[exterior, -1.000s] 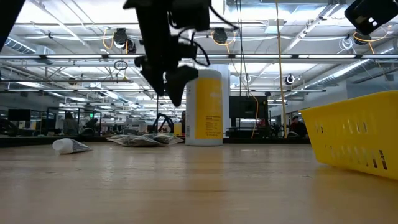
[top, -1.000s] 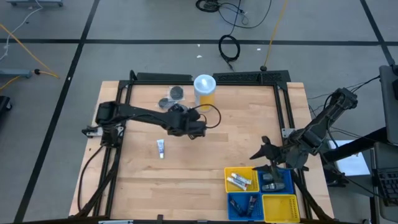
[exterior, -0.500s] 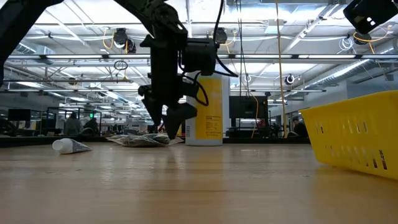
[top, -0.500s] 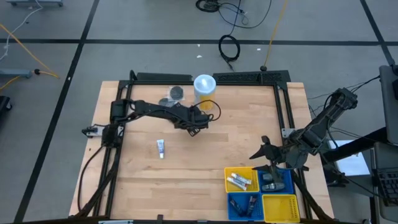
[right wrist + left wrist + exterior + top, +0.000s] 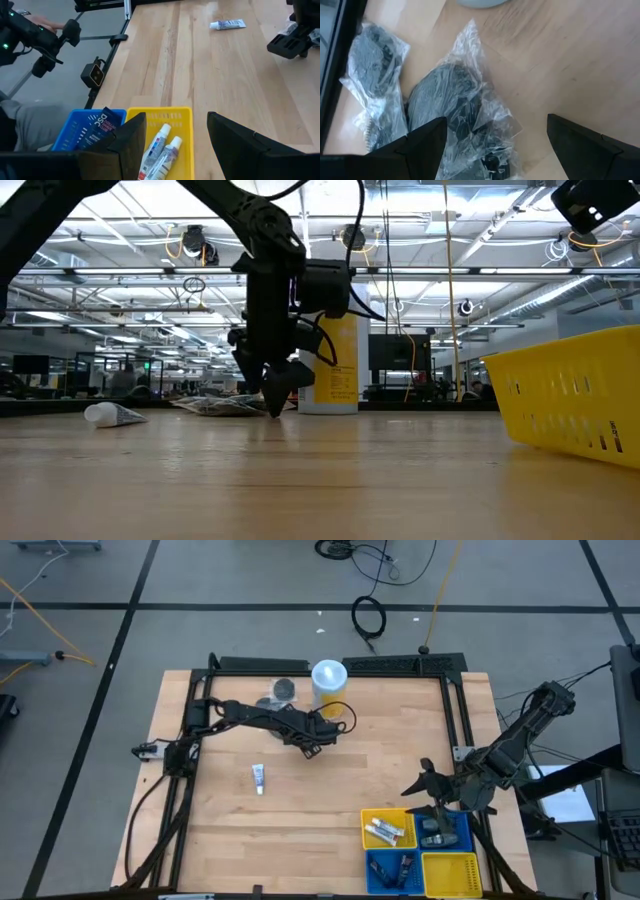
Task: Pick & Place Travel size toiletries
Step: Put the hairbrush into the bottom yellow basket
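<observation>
Here, the yellow bin (image 5: 165,131) holds two white tubes (image 5: 161,150); both arms' jaws stand apart, empty.

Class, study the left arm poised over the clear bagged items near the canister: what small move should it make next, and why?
Probably lower a little further and close. The left gripper has its jaws open on either side of the nearer bagged grey item, nothing gripped yet. The right gripper waits above the bins.
</observation>
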Controlling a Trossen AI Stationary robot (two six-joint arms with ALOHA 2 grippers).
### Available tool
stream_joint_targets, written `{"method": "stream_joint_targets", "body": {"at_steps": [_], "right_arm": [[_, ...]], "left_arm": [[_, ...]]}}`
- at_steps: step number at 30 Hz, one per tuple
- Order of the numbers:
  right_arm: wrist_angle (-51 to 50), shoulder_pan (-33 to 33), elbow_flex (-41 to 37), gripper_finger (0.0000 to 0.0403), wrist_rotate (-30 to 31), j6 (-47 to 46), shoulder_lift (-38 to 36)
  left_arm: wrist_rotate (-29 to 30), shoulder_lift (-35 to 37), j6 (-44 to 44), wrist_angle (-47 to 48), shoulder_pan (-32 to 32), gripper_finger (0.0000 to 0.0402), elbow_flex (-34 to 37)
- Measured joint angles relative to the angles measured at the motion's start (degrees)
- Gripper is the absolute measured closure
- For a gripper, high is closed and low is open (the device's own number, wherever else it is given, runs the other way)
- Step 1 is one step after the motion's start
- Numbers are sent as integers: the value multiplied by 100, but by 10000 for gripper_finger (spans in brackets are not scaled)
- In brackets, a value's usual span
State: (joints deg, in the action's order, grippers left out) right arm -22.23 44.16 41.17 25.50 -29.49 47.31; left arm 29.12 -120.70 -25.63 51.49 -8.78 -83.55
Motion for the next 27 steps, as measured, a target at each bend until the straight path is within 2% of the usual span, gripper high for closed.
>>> {"method": "stream_joint_targets", "body": {"at_steps": [4, 8, 14, 20, 27], "right_arm": [[12, 0, -2, 200, 6, 42, 4], [13, 0, 0, 200, 6, 43, 4], [14, 0, -2, 200, 4, 42, 7], [12, 0, 0, 200, 4, 43, 7], [12, 0, -2, 200, 4, 95, 7]], "left_arm": [[42, -2, 3, -59, -6, 69, 2], [42, -10, 121, -64, -67, 116, 8], [78, -26, 27, -30, -225, 231, 17], [86, -26, 2, 6, -319, 377, 17], [143, -25, -41, 34, -167, 400, 17]]}}
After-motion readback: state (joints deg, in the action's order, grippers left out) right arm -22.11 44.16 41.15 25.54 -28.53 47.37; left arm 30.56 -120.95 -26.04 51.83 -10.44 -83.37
